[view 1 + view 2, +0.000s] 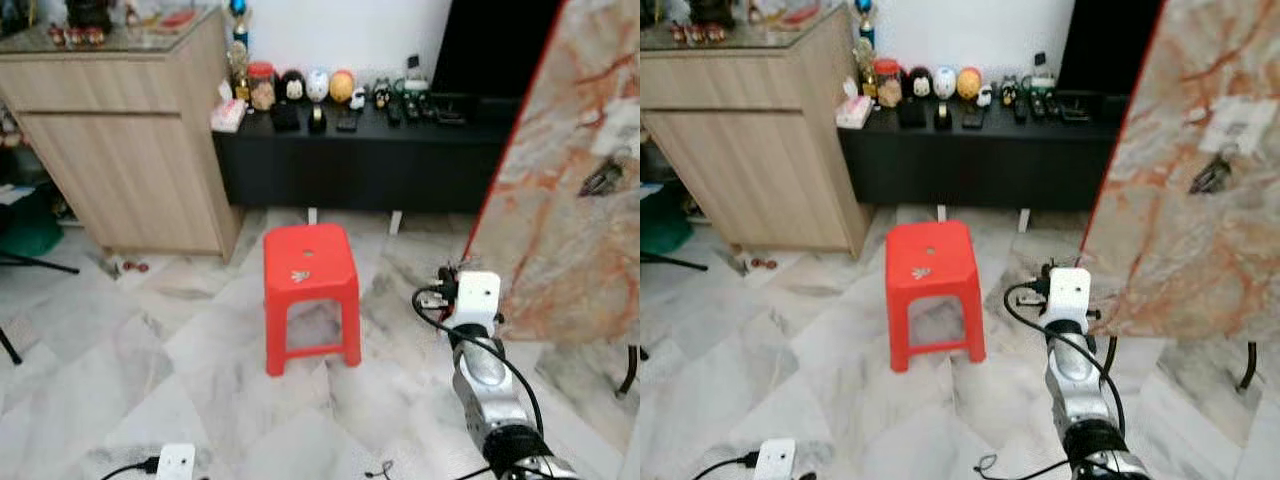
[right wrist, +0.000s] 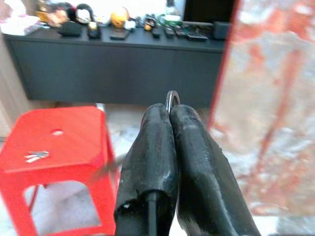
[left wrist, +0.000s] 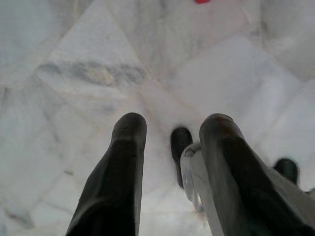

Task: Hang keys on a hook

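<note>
In the left eye view the right arm reaches forward over the marble floor (image 1: 200,350), with a red stool (image 1: 309,290) to its left and a marble-patterned panel (image 1: 570,200) to its right; a dark bunch of keys hangs from a hook (image 1: 601,178) on that panel, above and right of the arm. In the left wrist view the left end effector (image 3: 170,135) hangs above the floor with its fingers spread. In the right wrist view the right end effector (image 2: 169,114) is pressed together, pinching a key ring (image 2: 172,100) that protrudes at its fingertips, the panel just beside it.
</note>
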